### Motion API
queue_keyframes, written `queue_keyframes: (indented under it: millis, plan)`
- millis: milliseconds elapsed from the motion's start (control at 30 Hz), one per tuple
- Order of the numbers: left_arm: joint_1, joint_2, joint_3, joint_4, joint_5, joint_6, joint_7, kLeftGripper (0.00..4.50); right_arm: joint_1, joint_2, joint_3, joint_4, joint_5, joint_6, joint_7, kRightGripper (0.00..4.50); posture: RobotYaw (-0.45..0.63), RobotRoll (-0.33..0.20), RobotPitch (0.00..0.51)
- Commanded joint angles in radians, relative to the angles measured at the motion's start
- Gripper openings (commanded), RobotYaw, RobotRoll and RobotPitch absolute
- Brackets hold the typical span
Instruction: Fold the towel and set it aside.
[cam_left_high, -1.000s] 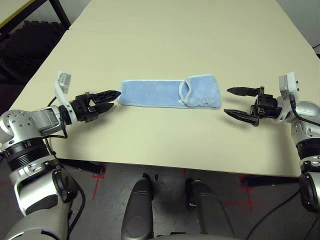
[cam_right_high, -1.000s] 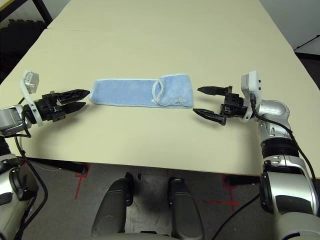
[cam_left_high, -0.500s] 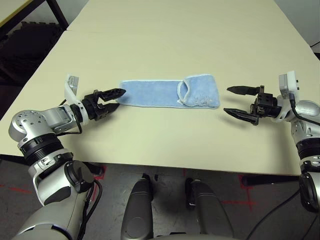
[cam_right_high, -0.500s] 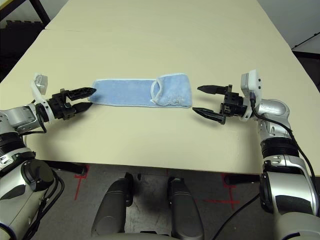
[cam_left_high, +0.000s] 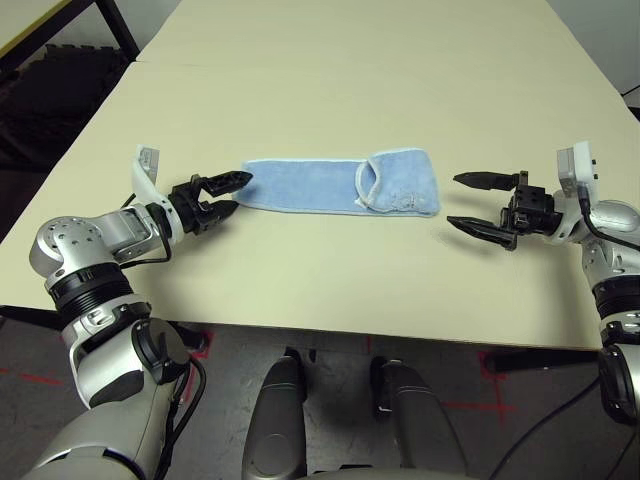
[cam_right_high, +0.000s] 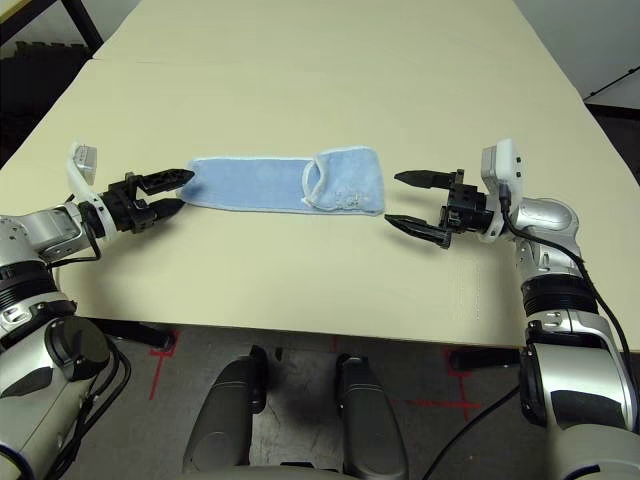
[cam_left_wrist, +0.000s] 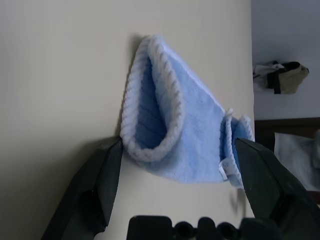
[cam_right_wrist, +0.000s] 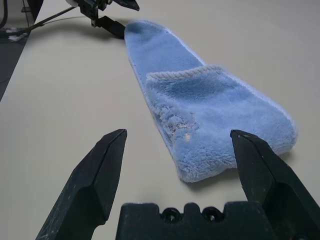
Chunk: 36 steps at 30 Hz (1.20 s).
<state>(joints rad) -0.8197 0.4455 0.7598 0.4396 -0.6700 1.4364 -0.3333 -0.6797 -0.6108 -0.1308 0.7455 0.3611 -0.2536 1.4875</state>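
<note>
While we look down from the head camera, the towel (cam_left_high: 340, 187) lies flat as a long strip across the middle of the cream tabletop (cam_left_high: 330, 80), its right end folded over. Our left tool (cam_left_high: 224, 193) sits just at the strip's left end, fingers spread and gripping nothing. Our right tool (cam_left_high: 478, 206) hovers a little off the folded right end, fingers spread wide, empty. Through the left wrist camera, we see the towel's doubled edge between the parted fingers (cam_left_wrist: 100, 175). Through the right wrist camera, the folded end lies ahead of the parted fingers (cam_right_wrist: 100, 170).
</note>
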Motion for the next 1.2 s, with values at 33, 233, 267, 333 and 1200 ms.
queue_keyframes:
  millis: [33,233,267,333,1200]
  plan:
    - [0.012,-0.006,-0.024,0.031,0.011,-0.007,0.025,4.32,0.005,-0.007,0.005,-0.015,-0.007,0.0,0.002,4.5,0.05,0.0,0.23]
    - [0.015,-0.006,-0.046,0.044,0.004,-0.024,0.028,2.34,0.001,-0.005,0.005,-0.01,-0.01,-0.004,0.0,4.5,0.05,0.0,0.225]
    - [0.016,-0.004,-0.05,0.047,0.004,-0.027,0.028,1.96,0.001,-0.005,0.005,-0.01,-0.01,-0.003,-0.001,4.5,0.05,0.0,0.225]
    - [0.017,-0.001,-0.055,0.052,0.003,-0.035,0.028,1.17,0.002,-0.005,0.005,-0.011,-0.01,-0.003,-0.001,4.5,0.05,0.0,0.223]
    - [0.092,0.32,-0.221,0.034,0.011,-0.082,-0.145,0.02,0.015,0.0,0.01,-0.029,-0.006,0.041,0.005,4.5,0.08,0.0,0.207]
